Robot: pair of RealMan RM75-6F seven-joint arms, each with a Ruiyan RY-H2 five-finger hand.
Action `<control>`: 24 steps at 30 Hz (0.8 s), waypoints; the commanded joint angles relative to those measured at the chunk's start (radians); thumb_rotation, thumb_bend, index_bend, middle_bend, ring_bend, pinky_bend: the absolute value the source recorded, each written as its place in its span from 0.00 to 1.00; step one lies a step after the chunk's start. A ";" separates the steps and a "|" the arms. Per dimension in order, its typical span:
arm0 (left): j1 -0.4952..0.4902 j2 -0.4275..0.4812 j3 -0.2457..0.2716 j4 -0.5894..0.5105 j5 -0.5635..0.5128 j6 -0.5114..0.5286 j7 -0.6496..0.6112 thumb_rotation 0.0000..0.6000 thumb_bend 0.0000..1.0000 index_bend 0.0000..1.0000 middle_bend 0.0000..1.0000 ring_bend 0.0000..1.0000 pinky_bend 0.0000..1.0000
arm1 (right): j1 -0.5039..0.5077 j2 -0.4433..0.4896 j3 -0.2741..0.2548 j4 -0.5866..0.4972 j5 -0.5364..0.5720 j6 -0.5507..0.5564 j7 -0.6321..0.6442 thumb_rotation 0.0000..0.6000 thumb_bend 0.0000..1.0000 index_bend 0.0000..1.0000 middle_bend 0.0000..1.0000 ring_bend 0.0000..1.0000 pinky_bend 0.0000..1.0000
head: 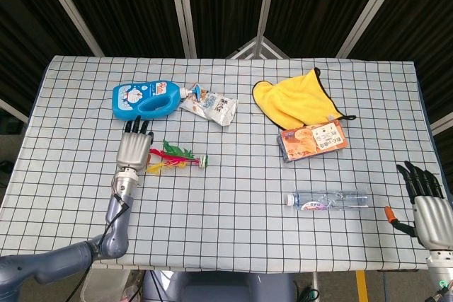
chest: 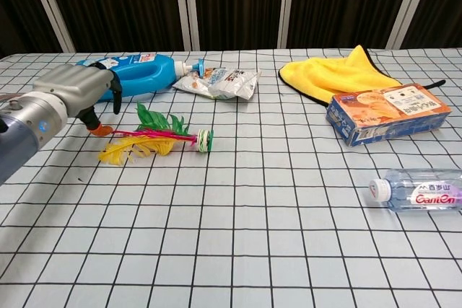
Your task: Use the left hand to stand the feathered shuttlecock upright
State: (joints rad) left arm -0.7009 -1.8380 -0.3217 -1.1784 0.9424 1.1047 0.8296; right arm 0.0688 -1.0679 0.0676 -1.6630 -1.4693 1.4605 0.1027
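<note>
The feathered shuttlecock (head: pixel 177 158) (chest: pixel 160 138) lies on its side on the checked tablecloth, its green, red and yellow feathers pointing left and its round base to the right. My left hand (head: pixel 132 147) (chest: pixel 78 90) hovers just left of the feathers, fingers apart and holding nothing. In the chest view its fingertips hang close to the feather tips without touching them. My right hand (head: pixel 427 201) sits at the table's front right corner, open and empty, seen only in the head view.
A blue detergent bottle (head: pixel 148 98) (chest: pixel 127 75) and a white pouch (head: pixel 208 107) (chest: pixel 219 81) lie just behind the shuttlecock. A yellow cloth (head: pixel 292 100), an orange box (head: pixel 312 140) and a water bottle (head: pixel 327 200) lie to the right.
</note>
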 commanded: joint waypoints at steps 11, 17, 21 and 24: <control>-0.048 -0.106 0.030 0.157 0.021 -0.027 -0.063 1.00 0.45 0.52 0.17 0.05 0.13 | -0.007 0.010 0.009 -0.008 0.012 0.008 0.041 1.00 0.39 0.00 0.00 0.00 0.00; -0.050 -0.123 0.039 0.192 0.046 -0.024 -0.110 1.00 0.55 0.58 0.19 0.06 0.14 | -0.011 0.013 0.009 -0.012 0.006 0.014 0.050 1.00 0.39 0.00 0.00 0.00 0.00; -0.047 -0.128 0.045 0.200 0.053 -0.025 -0.127 1.00 0.60 0.60 0.19 0.06 0.14 | -0.011 0.014 0.008 -0.011 0.005 0.013 0.046 1.00 0.39 0.00 0.00 0.00 0.00; -0.043 -0.123 0.052 0.198 0.064 -0.020 -0.136 1.00 0.63 0.60 0.19 0.06 0.14 | -0.012 0.015 0.007 -0.011 0.007 0.011 0.045 1.00 0.39 0.00 0.00 0.00 0.00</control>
State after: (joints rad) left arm -0.7453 -1.9623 -0.2716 -0.9800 1.0051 1.0833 0.6956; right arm 0.0567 -1.0533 0.0748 -1.6745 -1.4623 1.4719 0.1472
